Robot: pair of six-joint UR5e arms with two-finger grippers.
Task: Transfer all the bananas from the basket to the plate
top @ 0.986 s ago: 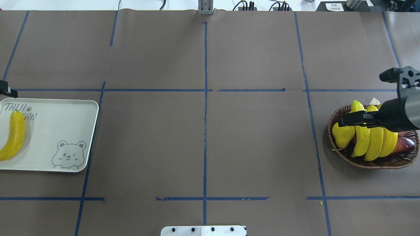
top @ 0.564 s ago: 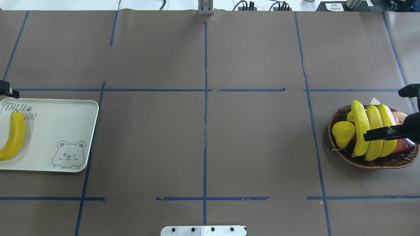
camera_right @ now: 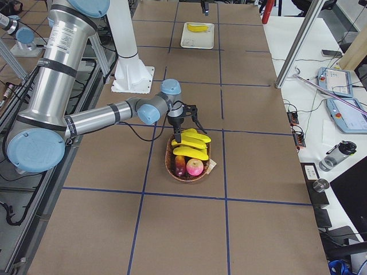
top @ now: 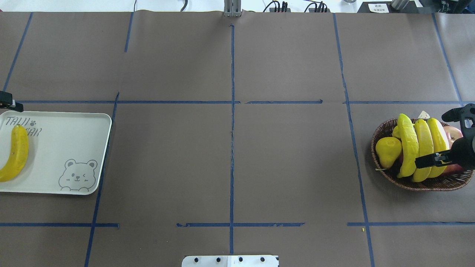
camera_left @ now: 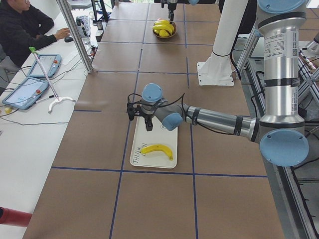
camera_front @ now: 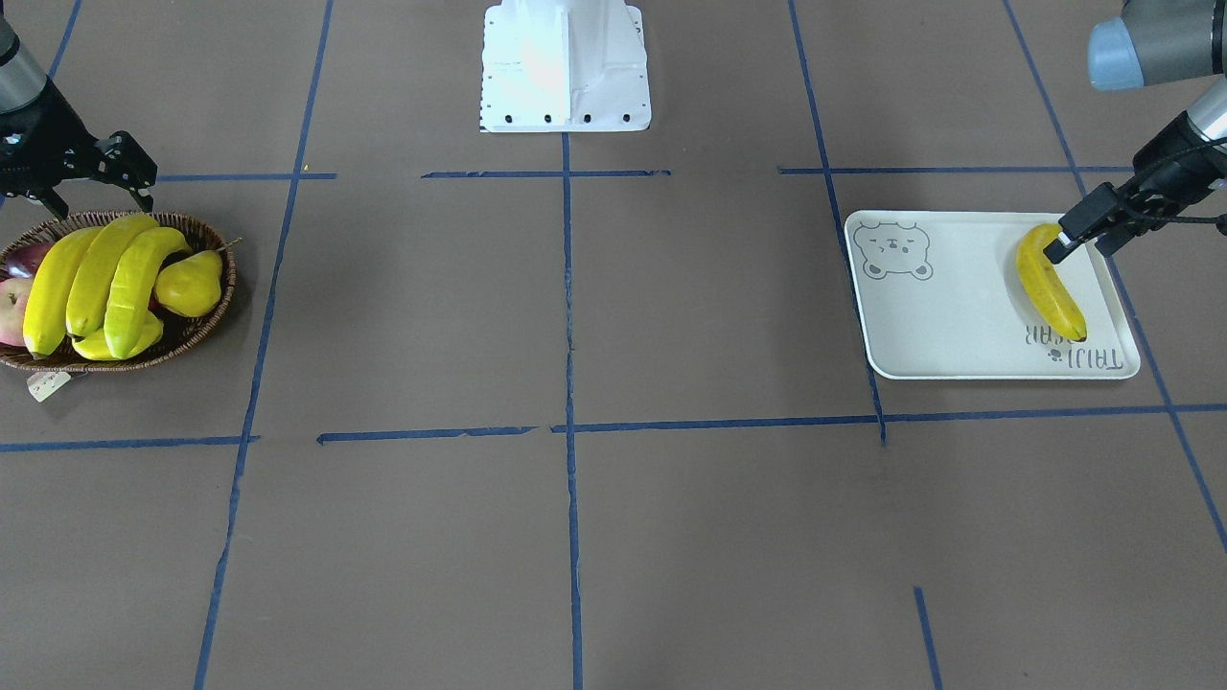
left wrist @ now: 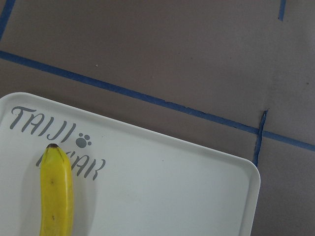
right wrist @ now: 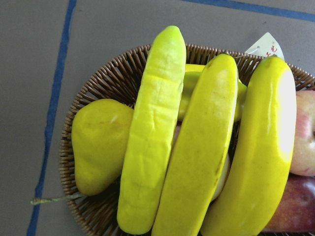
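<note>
Yellow fruit on white plastic and dark wicker, over brown paper ruled in blue.

The table (top: 289, 167) is matt grey-brown, crossed by a grid of dark blue tape lines (top: 232, 148). The plate (top: 74, 141) is off-white, printed with a grey bear face (top: 78, 175) and grey lettering (left wrist: 42, 125). Its banana (top: 16, 152) is plain yellow with a dark tip. The basket (right wrist: 106, 78) is dark-brown weave, its tag (right wrist: 266, 46) pale with red print. Inside are four yellow bananas (right wrist: 197, 147), including one greenish banana (right wrist: 152, 128), a yellow pear (right wrist: 101, 142), a pink-red apple (right wrist: 305, 132) and a dark red fruit (right wrist: 295, 206). The right tool (camera_front: 101, 201) and left tool (camera_front: 1076, 247) are black.
</note>
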